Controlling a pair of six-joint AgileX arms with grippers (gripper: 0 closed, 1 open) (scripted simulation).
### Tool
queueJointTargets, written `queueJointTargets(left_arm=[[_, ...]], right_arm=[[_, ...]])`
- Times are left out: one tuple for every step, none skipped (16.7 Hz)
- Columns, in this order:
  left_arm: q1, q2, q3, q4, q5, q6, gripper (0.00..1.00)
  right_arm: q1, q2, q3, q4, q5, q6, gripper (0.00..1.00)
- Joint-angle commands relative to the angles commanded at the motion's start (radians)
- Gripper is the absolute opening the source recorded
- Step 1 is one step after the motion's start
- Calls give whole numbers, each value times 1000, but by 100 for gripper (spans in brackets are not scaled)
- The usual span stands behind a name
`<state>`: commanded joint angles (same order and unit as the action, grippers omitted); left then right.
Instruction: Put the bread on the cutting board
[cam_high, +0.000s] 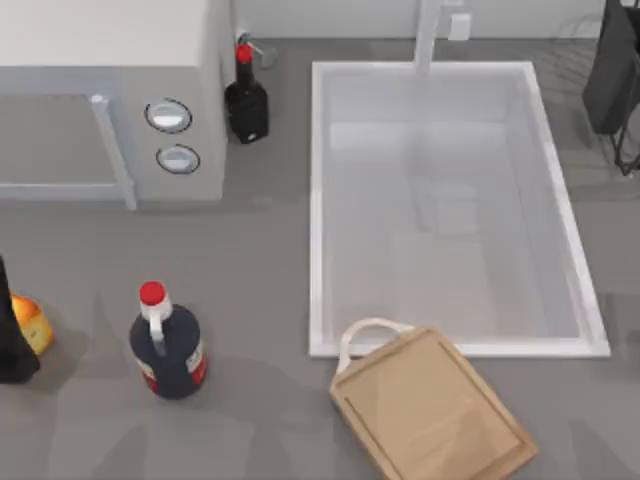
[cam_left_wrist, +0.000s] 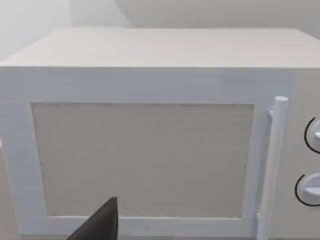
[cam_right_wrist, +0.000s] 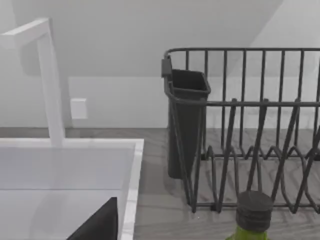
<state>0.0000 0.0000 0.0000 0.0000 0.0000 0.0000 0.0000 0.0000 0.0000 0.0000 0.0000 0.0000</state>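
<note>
One object matters to you here: the bread (cam_high: 33, 326), a golden-yellow chunk with an orange patch, sitting on the counter at the far left edge of the top view, touching or just beside a dark shape (cam_high: 12, 335) that partly covers it. That shape looks like your left arm's end, though you cannot tell from these views whether its claw is open, closed or already on the bread; the left wrist view shows one dark finger (cam_left_wrist: 100, 222) in front of the white microwave (cam_left_wrist: 150, 140) and no bread. The cutting board (cam_high: 430, 410) lies at the near edge, right of centre, angled, with its pale loop handle (cam_high: 362, 335) pointing toward the white sink (cam_high: 318, 210). Between bread and board stands a red-capped dark bottle (cam_high: 167, 345), so the step in hand is likely the grasp, followed by a carry to the right. Seat the fingers squarely on the chunk's opposite faces, lift well above the bottle's cap or pass on the near side of it, and set the bread down on the bare middle of the board, inside the groove. Your right arm idles at the far right by the dish rack (cam_right_wrist: 250, 130); its claw's state is also impossible to tell.
</note>
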Motion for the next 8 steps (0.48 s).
queueJointTargets(left_arm=[[0,0,0,0,0,0,100],[0,1,1,-1,0,0,100],[0,12,10,-11,1,6,100],[1,33,30,-30,2,17,100],[1,66,58,-59,4,34,100],[1,108,95,-94,6,54,100],[1,162,139,-136,9,79,100],[0,226,188,-183,11,107,100]], right_arm=[[0,0,0,0,0,0,100],[0,0,0,0,0,0,100],[0,0,0,0,0,0,100],[0,0,0,0,0,0,100],[0,0,0,0,0,0,100],[0,0,0,0,0,0,100],[0,0,0,0,0,0,100],[0,0,0,0,0,0,100]])
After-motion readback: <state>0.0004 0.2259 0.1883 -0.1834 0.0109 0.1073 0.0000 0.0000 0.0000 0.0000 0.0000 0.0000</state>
